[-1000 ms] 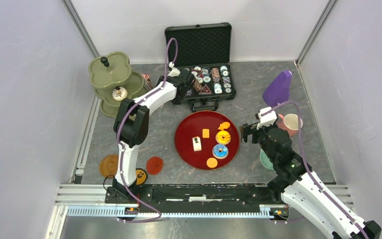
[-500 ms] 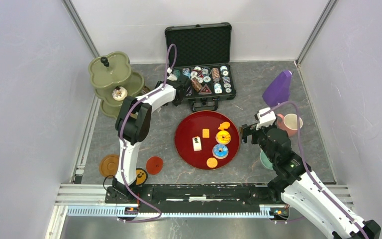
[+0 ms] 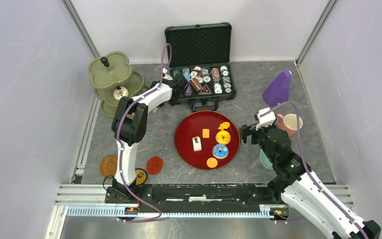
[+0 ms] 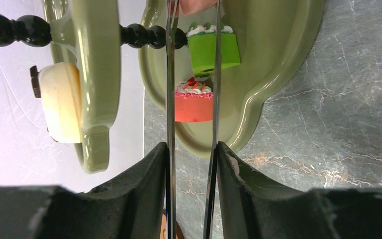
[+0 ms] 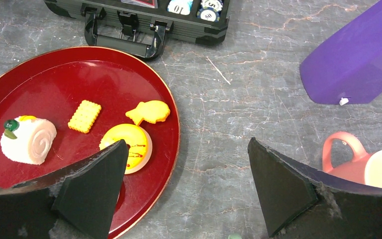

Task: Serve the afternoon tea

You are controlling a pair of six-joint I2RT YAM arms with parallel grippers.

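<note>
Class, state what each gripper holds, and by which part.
Left gripper holds metal tongs, jaws pressing both blades partway along; right gripper holds nothing.

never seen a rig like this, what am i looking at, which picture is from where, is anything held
Two robot arms are bolted at a table's near edge, each ending in a two-finger gripper. The wide picture looks down from above; the other two come from wrist cameras. On the table: an olive-green three-tier stand, a dark-red round tray of toy sweets, an open black case of poker chips, a pink cup. The left gripper clamps thin metal tongs aimed at the stand, whose lowest tier holds a green cake slice and a red cake slice. The right gripper is open and empty.
</note>
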